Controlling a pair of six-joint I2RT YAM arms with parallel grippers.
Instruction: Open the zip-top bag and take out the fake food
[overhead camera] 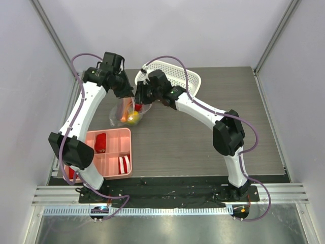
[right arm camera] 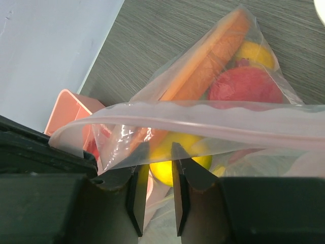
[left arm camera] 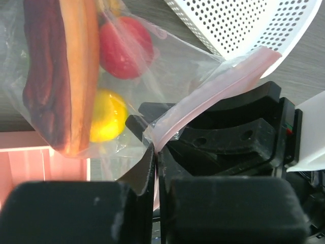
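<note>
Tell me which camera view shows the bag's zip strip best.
The right wrist view: the zip strip runs across the whole picture, unbroken. The left wrist view shows a shorter stretch entering the left jaws. In the top view it is too small to make out.

No legible text, labels, brands or nos. in any view; tiny marks possibly lost to blur.

Right gripper (right arm camera: 157,203) at 6 o'clock, fingers (right arm camera: 136,203) flanking zip-top bag (right arm camera: 213,118) film; fake food (right arm camera: 244,84) toward 1 o'clock (wedge, red, yellow).
</note>
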